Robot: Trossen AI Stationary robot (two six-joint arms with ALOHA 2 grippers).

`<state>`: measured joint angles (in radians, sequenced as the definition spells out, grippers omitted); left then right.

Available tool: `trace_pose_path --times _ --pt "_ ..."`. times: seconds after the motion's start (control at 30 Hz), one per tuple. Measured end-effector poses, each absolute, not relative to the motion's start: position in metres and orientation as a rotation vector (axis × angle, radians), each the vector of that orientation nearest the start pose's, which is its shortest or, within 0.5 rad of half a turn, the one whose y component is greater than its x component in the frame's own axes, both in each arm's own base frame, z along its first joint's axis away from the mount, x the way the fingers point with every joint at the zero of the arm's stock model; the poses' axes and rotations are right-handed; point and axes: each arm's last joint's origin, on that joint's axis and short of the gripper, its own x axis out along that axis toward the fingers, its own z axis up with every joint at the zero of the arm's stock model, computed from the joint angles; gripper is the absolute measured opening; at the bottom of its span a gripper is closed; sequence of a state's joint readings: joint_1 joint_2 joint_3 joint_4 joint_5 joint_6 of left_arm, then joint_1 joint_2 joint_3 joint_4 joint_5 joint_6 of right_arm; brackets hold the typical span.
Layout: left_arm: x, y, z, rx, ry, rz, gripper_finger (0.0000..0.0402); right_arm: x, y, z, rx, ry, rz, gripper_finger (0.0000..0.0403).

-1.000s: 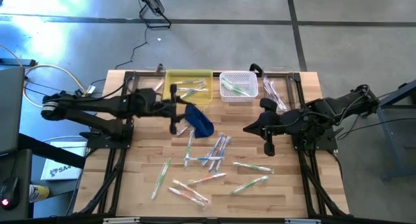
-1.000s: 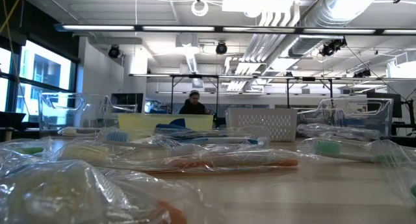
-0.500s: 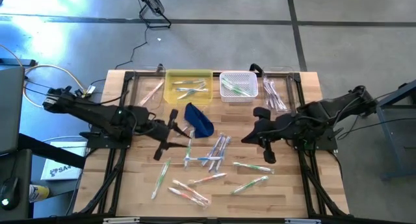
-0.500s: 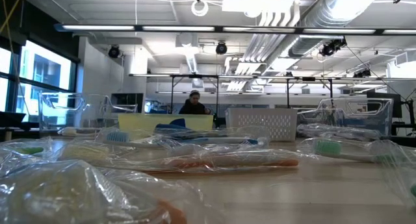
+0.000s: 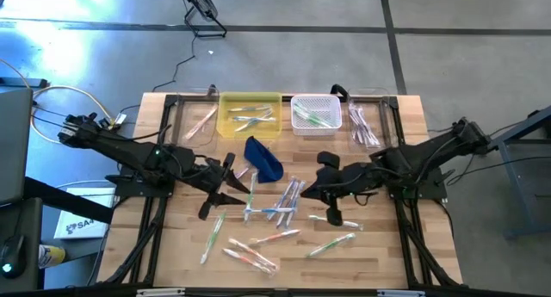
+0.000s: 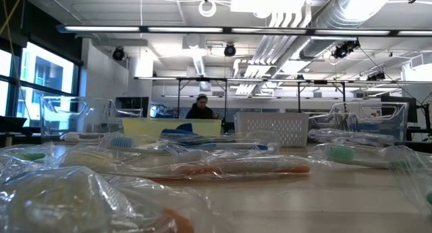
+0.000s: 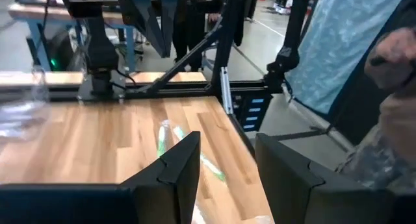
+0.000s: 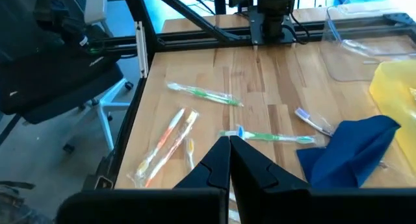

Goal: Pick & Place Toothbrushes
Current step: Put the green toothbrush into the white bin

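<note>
I see the toothbrushes (image 5: 275, 207) scattered loose across the middle of the desk (image 5: 387, 254), most in clear wrappers, with more already sorted into the yellow bin (image 5: 250, 114), the white basket (image 5: 314, 114) and the clear trays at the far edge. My left end effector (image 5: 213, 201) hovers low over the desk's left half; its fingers (image 7: 185, 165) stand apart with nothing between them. My right end effector (image 5: 332, 213) hangs over the scatter from the right, fingers (image 8: 218, 165) pressed together and empty. The dark blue pouch (image 5: 264, 159) lies between both arms, near the yellow bin.
</note>
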<state>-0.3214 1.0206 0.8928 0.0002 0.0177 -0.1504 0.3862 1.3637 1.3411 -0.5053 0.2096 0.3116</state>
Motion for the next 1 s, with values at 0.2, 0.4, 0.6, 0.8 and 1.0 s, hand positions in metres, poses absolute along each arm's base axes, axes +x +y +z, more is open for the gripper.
trace_pose_path --times 0.2,0.4,0.6,0.8,1.0 --pt "0.217 -0.072 0.344 -0.243 0.172 -0.311 0.0143 0.290 0.112 0.355 0.178 0.550 0.082 0.0002" --pt "0.217 -0.071 0.342 -0.261 0.197 -0.276 0.0143 0.292 0.113 0.352 0.200 0.560 0.075 0.0002" --pt "0.211 -0.076 0.325 -0.437 0.414 -0.260 0.0143 0.292 0.113 0.352 0.197 0.560 0.074 0.0002" --pt "0.200 -0.073 0.297 -0.661 0.751 -0.084 0.0143 0.292 0.112 0.352 0.165 0.558 0.082 0.0002" --pt "0.186 -0.081 0.273 -0.803 1.036 0.122 0.0143 0.292 0.112 0.351 0.160 0.572 0.084 0.0002"
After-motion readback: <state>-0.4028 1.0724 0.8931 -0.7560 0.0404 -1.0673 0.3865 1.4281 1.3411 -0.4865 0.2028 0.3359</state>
